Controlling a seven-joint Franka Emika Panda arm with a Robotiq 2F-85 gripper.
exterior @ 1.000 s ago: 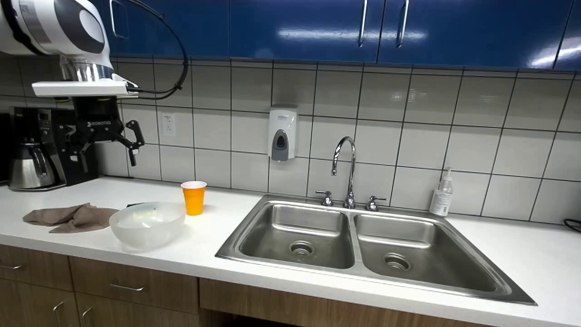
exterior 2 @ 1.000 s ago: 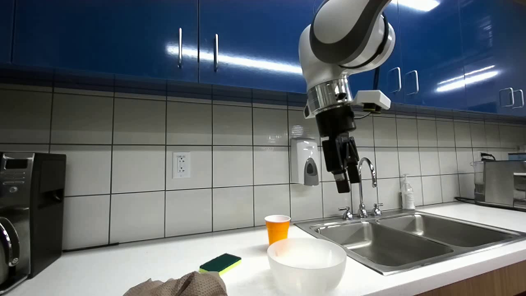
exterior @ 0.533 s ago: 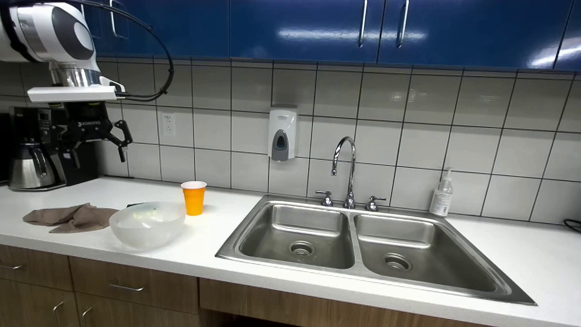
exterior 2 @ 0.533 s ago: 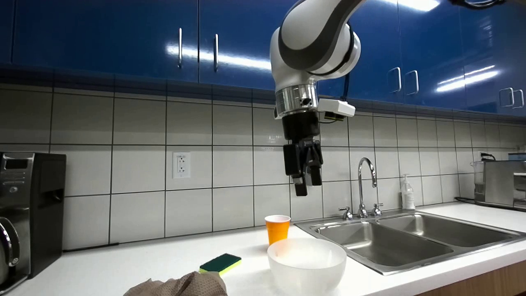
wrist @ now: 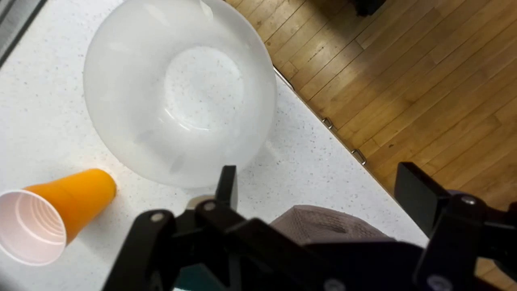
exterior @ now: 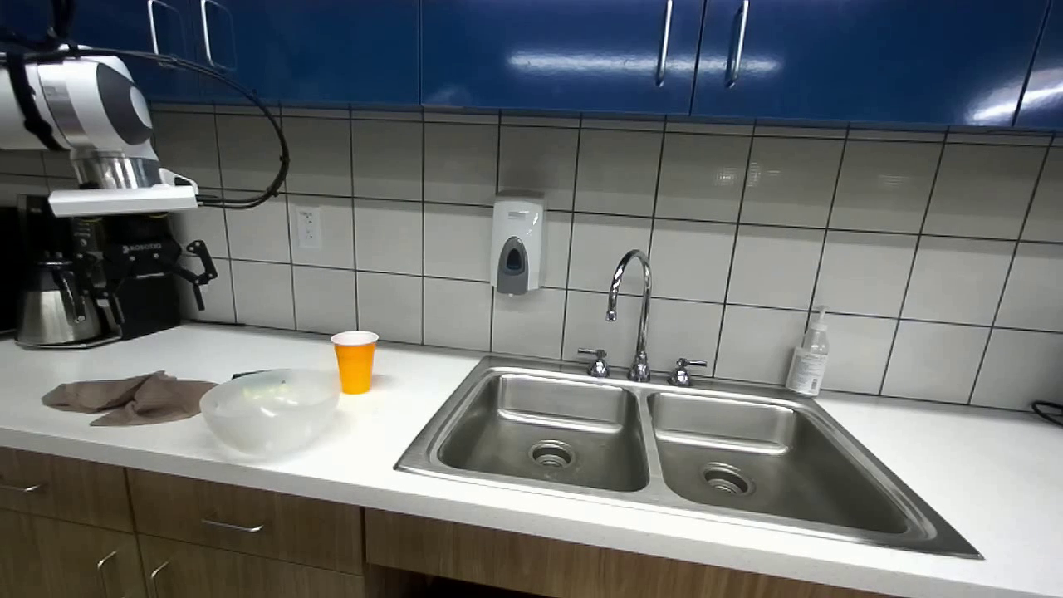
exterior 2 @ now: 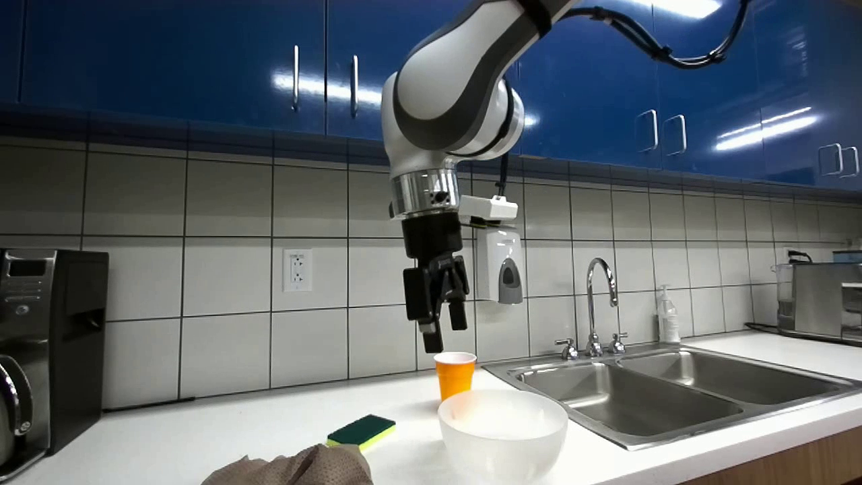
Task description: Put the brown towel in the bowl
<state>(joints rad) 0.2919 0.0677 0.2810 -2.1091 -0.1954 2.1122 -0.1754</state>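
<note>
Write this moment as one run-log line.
black two-fingered gripper: open, holding nothing; brown textured cloth towel: crumpled on white speckled countertop; frosted translucent round bowl: upright, towel not inside

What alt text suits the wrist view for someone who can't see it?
An open black two-fingered claw partly hides a crumpled brown cloth towel on a speckled white countertop. Higher in the picture sits an empty, round, frosted bowl; a tapered orange cup is at lower left, brown wooden floor at upper right.
</note>
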